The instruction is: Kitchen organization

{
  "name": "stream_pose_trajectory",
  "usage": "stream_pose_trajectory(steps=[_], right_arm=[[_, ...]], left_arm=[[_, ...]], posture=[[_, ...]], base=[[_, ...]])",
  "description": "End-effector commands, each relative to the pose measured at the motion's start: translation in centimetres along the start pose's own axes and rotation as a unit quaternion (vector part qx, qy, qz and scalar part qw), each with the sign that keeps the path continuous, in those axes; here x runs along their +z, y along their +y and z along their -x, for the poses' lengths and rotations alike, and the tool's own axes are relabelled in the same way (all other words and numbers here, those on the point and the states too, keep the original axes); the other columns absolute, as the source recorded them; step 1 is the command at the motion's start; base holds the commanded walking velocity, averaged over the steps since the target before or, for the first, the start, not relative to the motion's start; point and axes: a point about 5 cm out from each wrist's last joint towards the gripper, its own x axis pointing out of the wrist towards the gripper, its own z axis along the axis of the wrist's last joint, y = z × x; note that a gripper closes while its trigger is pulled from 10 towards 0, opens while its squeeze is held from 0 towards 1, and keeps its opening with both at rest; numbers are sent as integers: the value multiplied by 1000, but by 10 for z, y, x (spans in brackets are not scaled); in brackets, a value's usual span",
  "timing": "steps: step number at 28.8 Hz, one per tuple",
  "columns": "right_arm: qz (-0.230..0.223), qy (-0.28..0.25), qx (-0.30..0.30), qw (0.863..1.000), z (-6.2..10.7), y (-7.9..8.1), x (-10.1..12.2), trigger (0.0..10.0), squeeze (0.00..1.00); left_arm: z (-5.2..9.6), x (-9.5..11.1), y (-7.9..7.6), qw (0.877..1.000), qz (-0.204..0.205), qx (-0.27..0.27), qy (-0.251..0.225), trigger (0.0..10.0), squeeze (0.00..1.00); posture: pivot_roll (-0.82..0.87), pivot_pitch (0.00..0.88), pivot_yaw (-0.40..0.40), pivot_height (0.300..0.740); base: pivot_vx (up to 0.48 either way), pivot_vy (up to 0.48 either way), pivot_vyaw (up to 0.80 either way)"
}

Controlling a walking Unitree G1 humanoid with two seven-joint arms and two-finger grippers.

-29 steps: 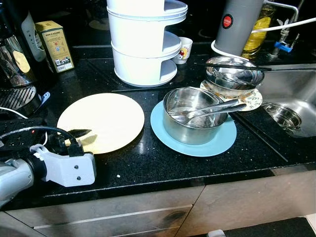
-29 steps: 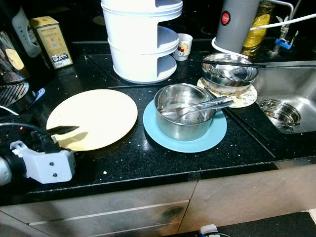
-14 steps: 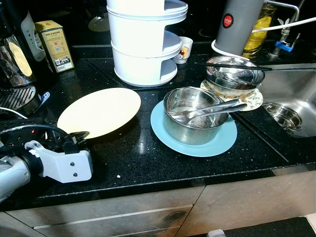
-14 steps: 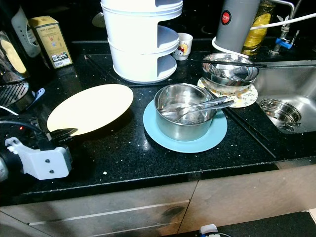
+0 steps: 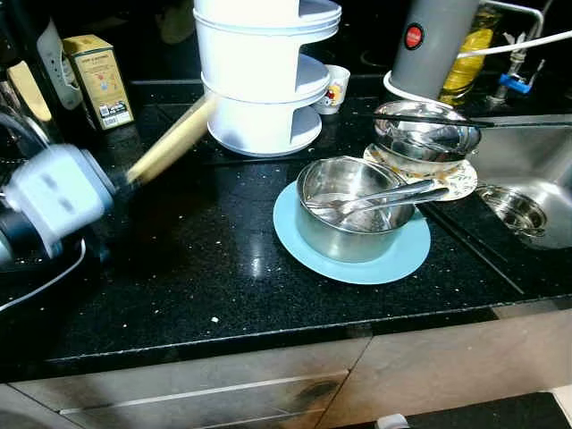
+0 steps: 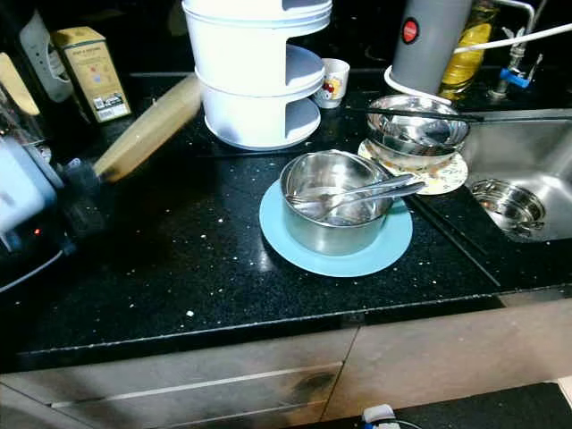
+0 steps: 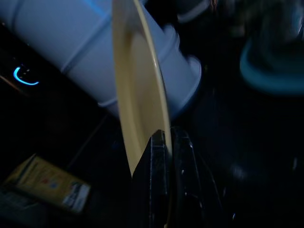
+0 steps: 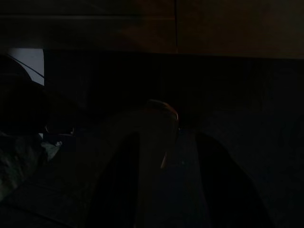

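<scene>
You have a black speckled bench (image 5: 223, 286) in front of you; at its middle a light blue plate (image 5: 350, 255) lies flat on it, carrying a steel pot; behind that plate a patterned mat (image 5: 456, 181) lies just beside the sink (image 5: 536, 170), which is set into the bench on your right; a white tiered stand (image 5: 264, 76) stands at the back, with a small printed cup (image 5: 335, 89) just beside it; a yellow-green box (image 5: 96, 80) stands upright at the back left; a grey cylinder (image 5: 433, 40) stands at the back right.
</scene>
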Motion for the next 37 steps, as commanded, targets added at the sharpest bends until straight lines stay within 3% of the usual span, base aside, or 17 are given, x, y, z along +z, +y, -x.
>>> stream_pose_trajectory(steps=[1, 4, 5, 7, 8, 11, 12, 17, 25, 27, 31, 32, 33, 34, 35, 36, 37], right_arm=[[-3, 16, -2, 1000, 3, -1, -9, 10000, 0], [-3, 16, -1, 1000, 3, 0, -9, 10000, 0], [-3, 16, -1, 1000, 2, 0, -9, 10000, 0], [-3, 15, -1, 1000, 2, 0, -9, 10000, 0], [-3, 15, 0, 1000, 2, 1, -9, 10000, 0], [-4, 15, 0, 1000, 2, 1, -9, 10000, 0], [-4, 15, -1, 1000, 2, 1, -9, 10000, 0], [-4, 15, 0, 1000, 2, 1, -9, 10000, 0], [-3, 15, 0, 1000, 2, 1, -8, 10000, 0], [-4, 15, 0, 1000, 2, 1, -9, 10000, 0], [-4, 15, 1, 1000, 2, 2, -10, 10000, 0], [-4, 15, 1, 1000, 2, 2, -10, 10000, 0], [-4, 16, 1, 1000, 2, 2, -10, 10000, 0], [-4, 16, 1, 1000, 2, 2, -10, 10000, 0], [-4, 16, 1, 1000, 2, 2, -10, 10000, 0], [-4, 16, 1, 1000, 2, 2, -10, 10000, 0], [-5, 15, 1, 1000, 2, 2, -10, 10000, 0]], left_arm=[[1, 7, 7, 999, 43, 14, -24, 0, 0], [-1, 12, 14, 994, 93, 34, -49, 0, 0], [-3, 17, 19, 980, 166, 66, -84, 0, 0], [-5, 20, 20, 971, 200, 82, -104, 0, 0], [-6, 23, 21, 951, 256, 108, -137, 0, 0], [-7, 23, 22, 939, 286, 120, -147, 0, 0], [-10, 23, 16, 921, 342, 113, -149, 10000, 0], [-9, 25, 0, 901, 399, 68, -154, 10000, 0], [-6, 32, -4, 884, 435, 47, -165, 10000, 0], [-4, 33, -3, 873, 454, 44, -172, 10000, 0], [1, 42, -5, 836, 510, -5, -201, 10000, 0], [1, 42, -5, 836, 510, -5, -201, 10000, 0], [4, 45, -7, 824, 525, -35, -210, 10000, 0], [4, 45, -7, 824, 525, -35, -210, 10000, 0], [15, 52, -19, 808, 541, -132, -194, 10000, 0], [15, 52, -19, 808, 541, -132, -194, 10000, 0], [21, 53, -29, 806, 539, -181, -165, 10000, 0]], posture=[[11, 189, -27, 740], [12, 190, -26, 740], [12, 190, -26, 740], [9, 190, -26, 740], [9, 190, -26, 740], [9, 190, -26, 740], [7, 191, -26, 740], [6, 190, -28, 740], [8, 189, -27, 740], [8, 189, -27, 740], [9, 186, -26, 740], [9, 186, -26, 740], [9, 186, -26, 740], [9, 186, -26, 740], [10, 183, -23, 740], [10, 183, -23, 740], [10, 183, -23, 740]], base=[[0, 0, 0], [0, 0, 0], [0, 0, 0], [0, 0, 0], [0, 0, 0], [0, 0, 0], [0, 0, 0], [0, 0, 0], [0, 0, 0], [0, 0, 0], [0, 0, 0], [0, 0, 0], [0, 0, 0], [0, 0, 0], [0, 0, 0], [0, 0, 0], [0, 0, 0]])
